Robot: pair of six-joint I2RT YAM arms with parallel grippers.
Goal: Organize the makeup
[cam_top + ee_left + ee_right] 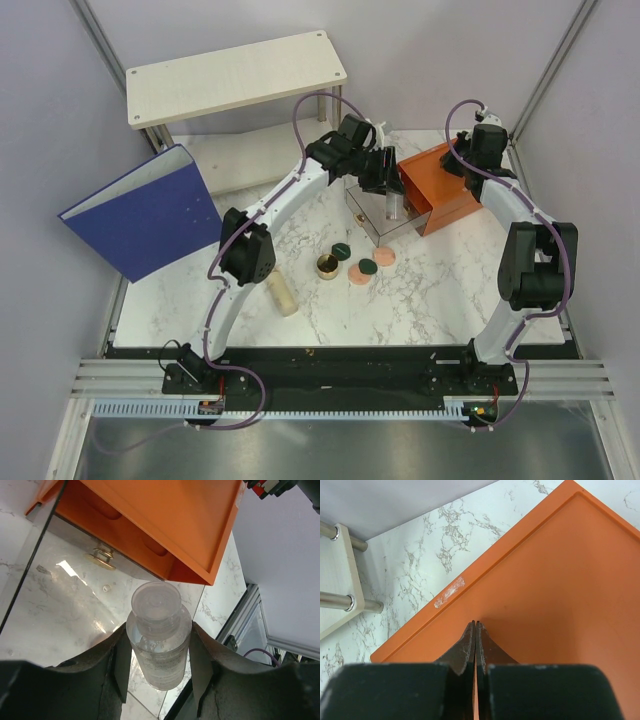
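1. My left hand (pixel 159 655) is clamped on the clear bottle (pixel 156 625), one finger on each side of its body and the cap pointing away from the wrist.
2. In the overhead view that bottle sits just above the middle of the frame, at the pulled-out drawer (pixel 372 215) of the orange box (pixel 440 185). I cannot tell whether it already stands on the drawer floor or hangs above it. It is not let go, so I count it as in progress, not done.
3. My right hand (pixel 475 627) has its fingers pressed together, tips at the flat orange top of the box. I judge it is steadying the box.
4. Waiting on the counter (pixel 450 290), just below the drawer in the overhead view, is a close cluster: the gold jar (pixel 327 267), one green disc (pixel 342 249), a second green disc (pixel 367 267), one peach disc (pixel 385 256) and a second peach disc (pixel 355 275).
5. The beige bottle (pixel 283 294) lies on its side, lower left of that cluster.
6. My reckoning: early days, with one item being stowed and six left out.
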